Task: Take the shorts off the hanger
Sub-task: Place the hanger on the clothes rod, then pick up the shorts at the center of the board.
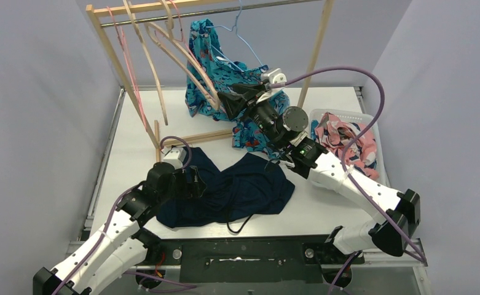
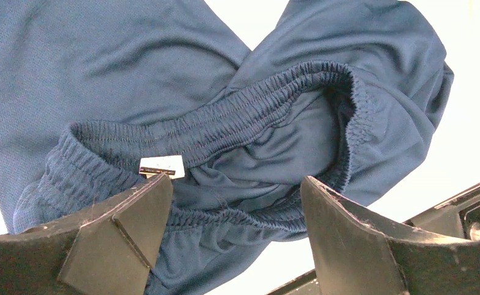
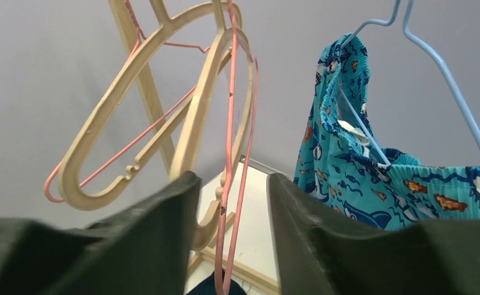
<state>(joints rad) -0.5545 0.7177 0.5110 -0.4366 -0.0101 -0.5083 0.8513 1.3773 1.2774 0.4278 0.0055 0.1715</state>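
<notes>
The teal shark-print shorts (image 1: 209,61) hang on a light blue wire hanger (image 1: 237,46) on the rack; they also show in the right wrist view (image 3: 348,166). My right gripper (image 1: 225,101) is open beside them, its jaws on either side of a pink wire hanger (image 3: 231,123) without closing on it. The dark navy shorts (image 1: 237,190) lie flat on the table. My left gripper (image 1: 197,183) is open just above their elastic waistband (image 2: 237,117). The pink-and-navy floral shorts (image 1: 348,141) lie in a basket. I see no white or wave-patterned shorts.
The wooden rack (image 1: 111,58) stands at the back with several bare wooden hangers (image 3: 133,104) and pink wire hangers (image 1: 129,67). Its base bar (image 1: 194,138) lies across the table. A white basket (image 1: 348,114) sits at the right edge.
</notes>
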